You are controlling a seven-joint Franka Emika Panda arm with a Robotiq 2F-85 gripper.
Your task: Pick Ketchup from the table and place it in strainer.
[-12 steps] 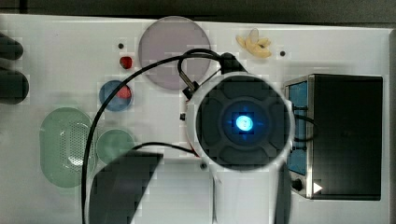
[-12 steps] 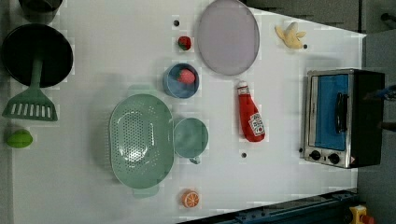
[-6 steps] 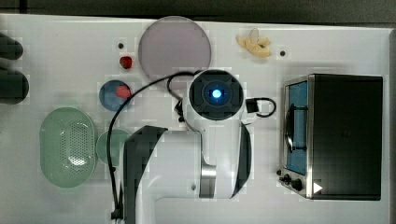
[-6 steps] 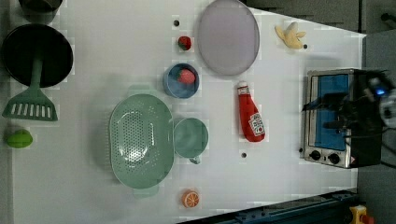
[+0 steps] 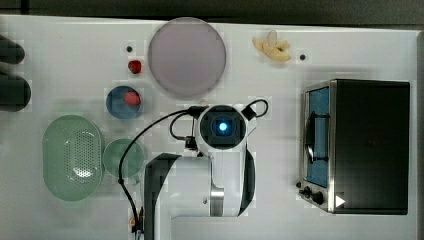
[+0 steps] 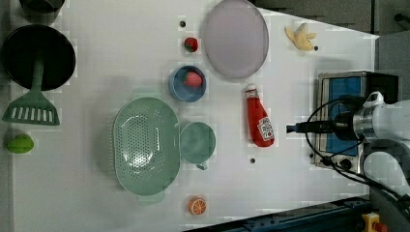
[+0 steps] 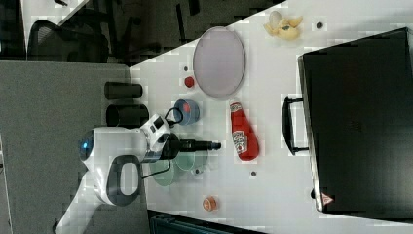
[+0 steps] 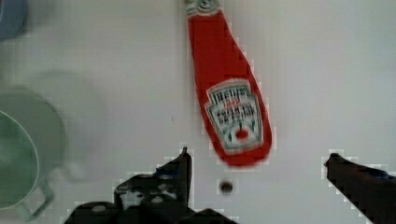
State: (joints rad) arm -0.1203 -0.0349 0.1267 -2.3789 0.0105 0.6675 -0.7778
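Arm moved over Ketchup (image 8: pixel 229 98); claw (image 8: pixel 259 163) wide open, empty, above table.

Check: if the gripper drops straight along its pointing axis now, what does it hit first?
Likely the ketchup bottle, near its base end: the open gripper straddles that end in the wrist view. Height above it is unclear.
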